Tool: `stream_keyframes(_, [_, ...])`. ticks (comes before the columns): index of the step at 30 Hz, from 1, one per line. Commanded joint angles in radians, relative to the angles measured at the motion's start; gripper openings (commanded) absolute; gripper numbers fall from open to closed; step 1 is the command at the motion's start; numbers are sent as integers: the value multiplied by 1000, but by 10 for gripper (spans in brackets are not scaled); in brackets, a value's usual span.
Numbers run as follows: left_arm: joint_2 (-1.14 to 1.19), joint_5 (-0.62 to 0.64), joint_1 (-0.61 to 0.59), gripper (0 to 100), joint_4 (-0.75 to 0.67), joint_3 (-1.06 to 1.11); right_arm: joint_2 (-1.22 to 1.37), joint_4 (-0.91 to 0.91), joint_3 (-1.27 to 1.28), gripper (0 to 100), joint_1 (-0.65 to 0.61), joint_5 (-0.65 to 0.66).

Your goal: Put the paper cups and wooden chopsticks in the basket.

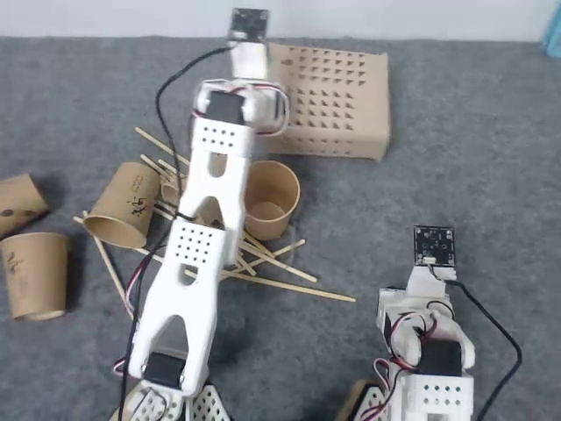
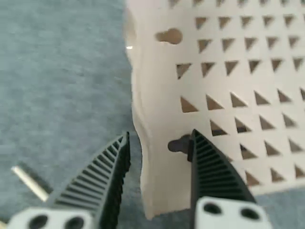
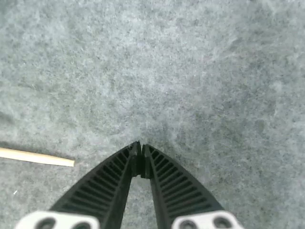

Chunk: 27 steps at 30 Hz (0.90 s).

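**Several paper cups (image 1: 267, 197) wait on the table (image 1: 473, 175)**

My left claw (image 2: 160, 135) is half open and holds nothing. The edge of the basket (image 2: 228, 71) sits in its gap. I think the basket lies tipped over, so I may want to grab that wall and set it right. My right claw (image 3: 141, 145) is shut and empty, low over the table near one of the wooden chopsticks (image 3: 35, 157). Some cups have dark print, too small for me to read.

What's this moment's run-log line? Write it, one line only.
left gripper: open, at basket corner | right gripper: shut, over carpet | cups, chopsticks: on carpet, outside basket
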Motion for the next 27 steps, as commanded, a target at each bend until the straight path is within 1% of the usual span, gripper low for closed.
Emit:
stream_keyframes(1, [-63, -20, 74, 191, 38, -10, -15, 4, 21, 8, -1, 25])
stream_keyframes(10, [-72, -20, 135, 191, 21, -12, -15, 4, 21, 8, -1, 25])
stream_keyframes(21, [-61, -18, 160, 191, -183, -5, -15, 4, 21, 8, -1, 25])
stream_keyframes(23, [-60, 5, 160, 191, -213, -5, -15, 4, 21, 8, -1, 25])
stream_keyframes(27, [-60, 121, 175, 191, -284, -7, -15, 4, 21, 8, -1, 25])
